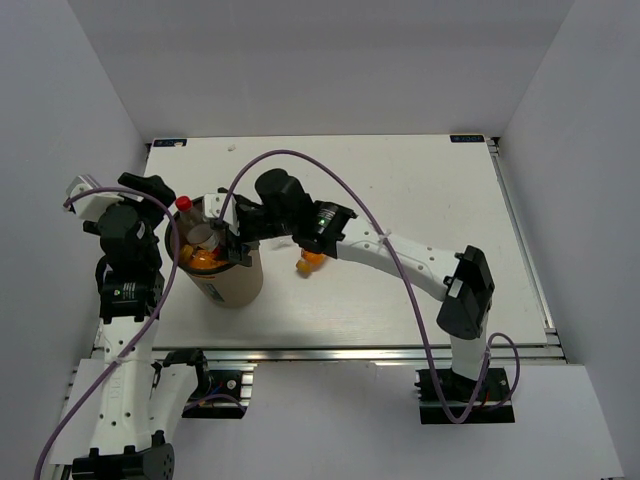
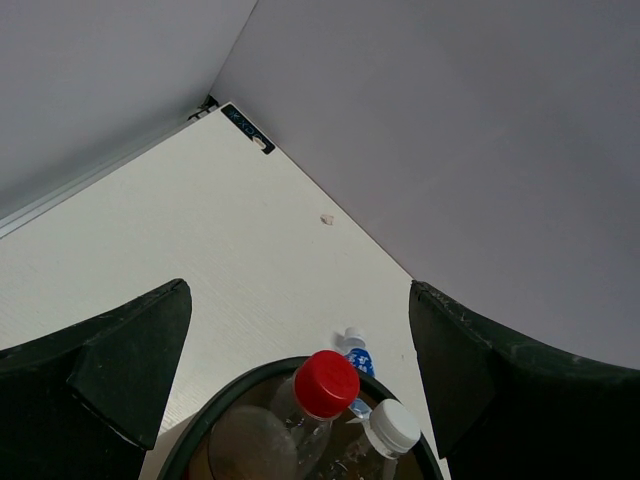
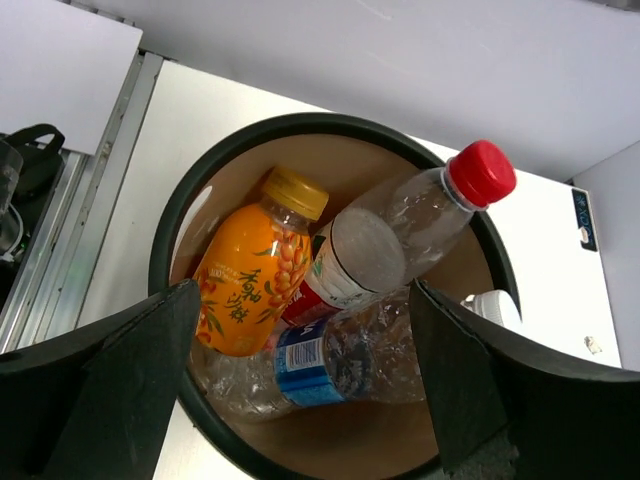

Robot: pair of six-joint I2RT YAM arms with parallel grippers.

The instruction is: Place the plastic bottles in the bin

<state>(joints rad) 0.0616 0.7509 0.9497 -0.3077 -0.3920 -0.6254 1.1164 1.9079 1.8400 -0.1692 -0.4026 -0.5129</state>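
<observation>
The tan bin (image 1: 236, 286) stands at the left of the table, its dark rim also in the right wrist view (image 3: 170, 230). Inside lie an orange bottle (image 3: 250, 280), a red-capped clear bottle (image 3: 420, 215) leaning over the rim, and a blue-labelled clear bottle (image 3: 320, 365). A second orange bottle (image 1: 311, 259) lies on the table right of the bin, under my right arm. My right gripper (image 3: 305, 295) is open and empty above the bin's mouth. My left gripper (image 2: 300, 300) is open and empty beside the bin's far left rim. Another blue-labelled bottle (image 2: 355, 352) shows just past the rim.
White walls close in the table on three sides. A metal rail (image 1: 300, 352) runs along the near edge. My right arm (image 1: 400, 258) stretches across the table's middle toward the bin, with its purple cable (image 1: 300, 160) arching above.
</observation>
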